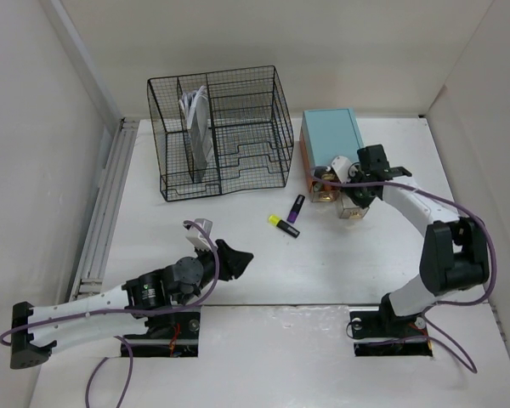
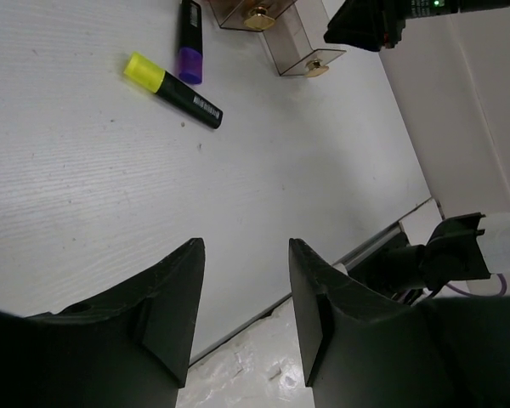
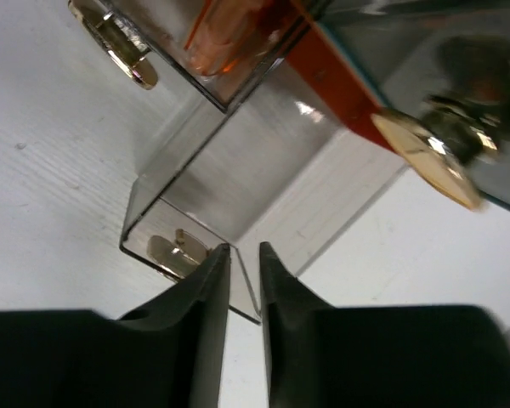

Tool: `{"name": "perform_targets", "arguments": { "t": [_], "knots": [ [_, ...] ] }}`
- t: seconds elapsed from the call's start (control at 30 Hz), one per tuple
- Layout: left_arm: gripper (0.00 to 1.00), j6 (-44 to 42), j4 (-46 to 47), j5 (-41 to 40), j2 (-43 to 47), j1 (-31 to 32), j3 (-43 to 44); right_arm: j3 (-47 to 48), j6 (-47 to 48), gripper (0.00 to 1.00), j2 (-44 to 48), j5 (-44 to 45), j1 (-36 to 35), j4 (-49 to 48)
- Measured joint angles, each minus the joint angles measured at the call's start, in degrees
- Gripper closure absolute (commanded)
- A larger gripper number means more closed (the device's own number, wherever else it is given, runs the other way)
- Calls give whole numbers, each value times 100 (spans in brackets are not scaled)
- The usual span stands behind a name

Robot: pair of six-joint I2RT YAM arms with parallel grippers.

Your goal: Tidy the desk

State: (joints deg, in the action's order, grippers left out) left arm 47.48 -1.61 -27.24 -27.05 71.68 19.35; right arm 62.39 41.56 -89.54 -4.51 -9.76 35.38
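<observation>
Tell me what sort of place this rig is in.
Probably a mock office desk in a white-walled test cell: black wire-mesh organizer holding papers, teal drawer box, yellow-capped highlighter and purple-capped highlighter loose on the white tabletop.

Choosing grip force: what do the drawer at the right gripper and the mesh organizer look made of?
The clear drawer: glossy transparent plastic, probably acrylic; the desk shows through its walls. The organizer: thin black wire grid, likely coated metal.
</observation>
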Motion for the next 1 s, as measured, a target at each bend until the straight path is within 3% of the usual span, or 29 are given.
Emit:
{"name": "perform_targets", "arguments": {
  "t": [0.13,0.27,0.37,0.47,0.5,0.53,0.63,0.67,0.73,0.77,0.8,0.87,0.97,1.0],
  "knots": [
    [52,4,-2,2,0,0,0,-363,-70,62,789,225,-37,-549],
    [50,15,-4,0,0,0,0,-400,-44,58,1655,310,-192,-1093],
    [52,17,-28,0,0,0,0,-254,240,35,1998,-302,-245,-1003],
    [87,57,-48,0,9,0,-2,-103,752,30,1989,-1309,-330,-610],
    [98,76,-52,4,26,0,-13,-109,874,33,1971,-1563,-409,-466],
    [100,87,-72,4,44,0,-17,-149,979,47,1932,-1768,-555,-369],
    [100,118,-98,-4,127,0,-55,-345,1051,74,1729,-2046,-1123,-295],
    [100,144,-125,-7,162,0,-74,-407,1003,78,1617,-2050,-1355,-289],
    [89,179,-175,-13,216,0,-107,-490,835,74,1357,-2026,-1764,-299],
    [84,219,-221,-24,247,0,-114,-511,710,62,1220,-1958,-1989,-332],
    [66,258,-251,-28,260,0,-120,-527,592,57,1086,-1864,-2190,-372],
    [51,323,-299,-52,343,0,-175,-520,304,46,828,-1683,-2570,-529],
    [36,450,-391,-83,468,0,-243,-348,-96,37,341,-1399,-2973,-691],
    [36,474,-420,-85,516,0,-262,-205,-212,35,103,-1276,-3040,-728]
  ]
}}
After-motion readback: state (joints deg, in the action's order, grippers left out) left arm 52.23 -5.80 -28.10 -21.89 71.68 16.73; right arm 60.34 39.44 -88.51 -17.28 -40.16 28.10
